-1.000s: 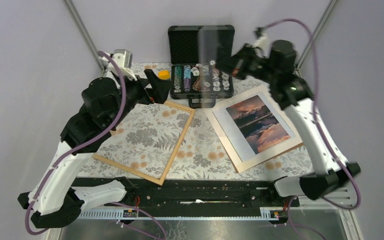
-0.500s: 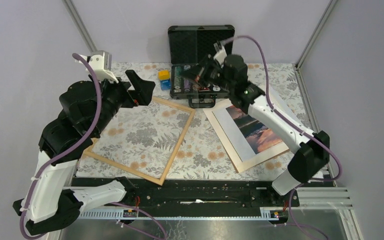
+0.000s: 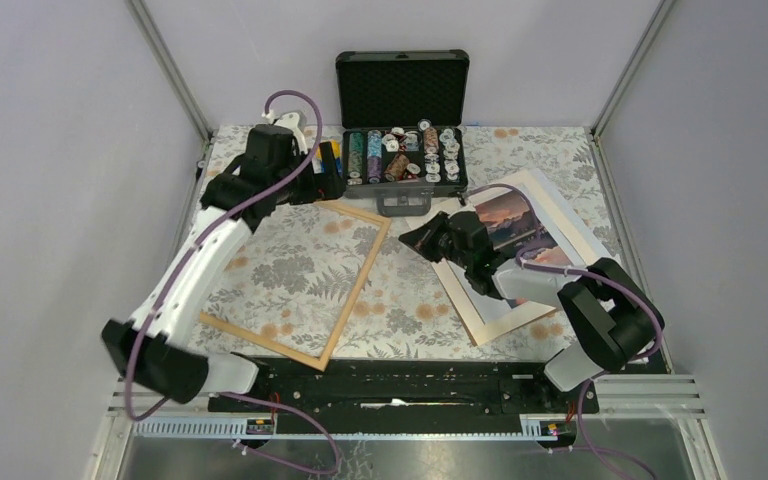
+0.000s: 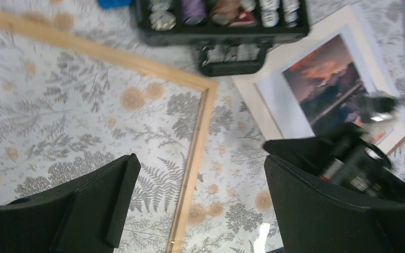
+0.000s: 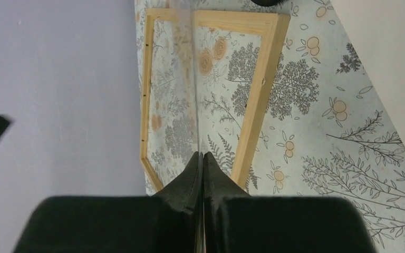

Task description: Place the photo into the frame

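Pale wood frame (image 3: 355, 293), orange-pink photo (image 3: 508, 213), grey floral cloth (image 3: 280, 270), seemingly clear pane (image 5: 192, 79)

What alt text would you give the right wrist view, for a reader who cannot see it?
The right pincer is shut on the edge of a thin clear pane that stretches away from the camera. Behind it, the wooden frame lies flat on the floral tablecloth, the cloth showing through its opening.
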